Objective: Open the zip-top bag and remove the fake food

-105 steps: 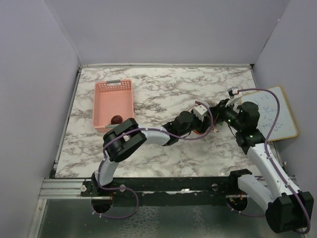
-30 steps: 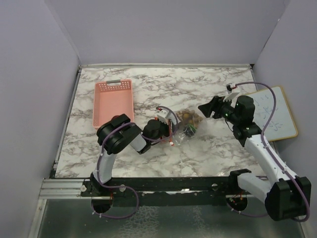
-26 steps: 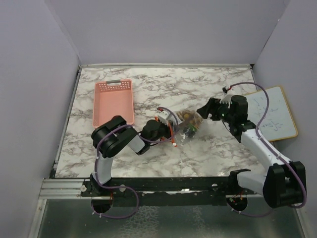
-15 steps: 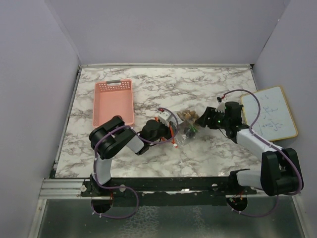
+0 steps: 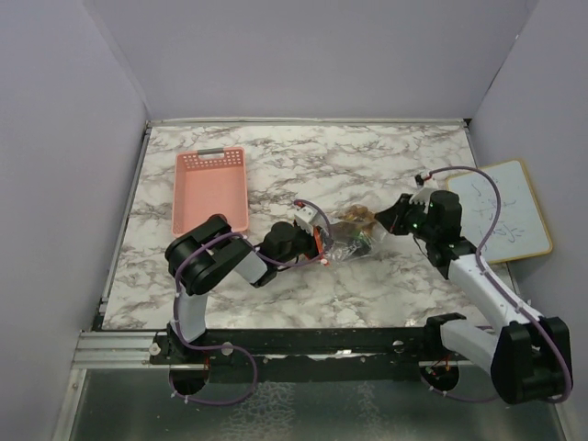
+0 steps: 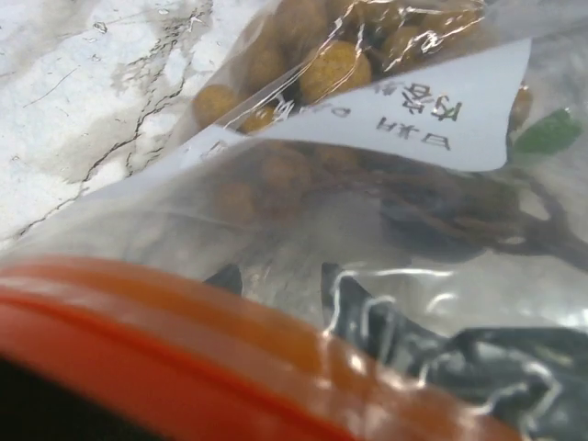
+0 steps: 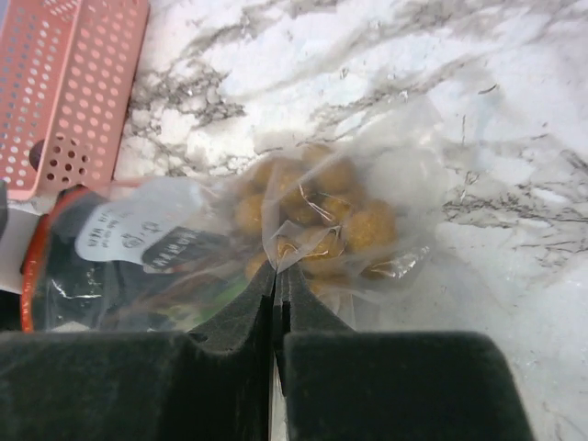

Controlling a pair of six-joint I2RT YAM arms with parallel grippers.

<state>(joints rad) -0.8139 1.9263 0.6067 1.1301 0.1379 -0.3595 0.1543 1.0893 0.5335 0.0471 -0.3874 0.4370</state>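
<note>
The zip-top bag sits stretched between both grippers at mid-table. The golden-brown grape bunch is inside it. My left gripper is partly open inside the mouth end. In the left wrist view the orange-red zip strip crosses the bottom, with the grapes behind the plastic, and my fingers are mostly hidden. My right gripper is shut on a fold of the bag's far end, just below the grapes. A dark round shape shows through the basket wall; I cannot tell if it is the maroon fruit.
A pink plastic basket stands at the left of the marble table and also shows in the right wrist view. A small whiteboard lies at the right edge. Grey walls enclose the table.
My left arm drew back from the right, bringing the bag to mid-table. My right gripper moved in from the right, closed on the bag's far end and pulled it slightly right.
</note>
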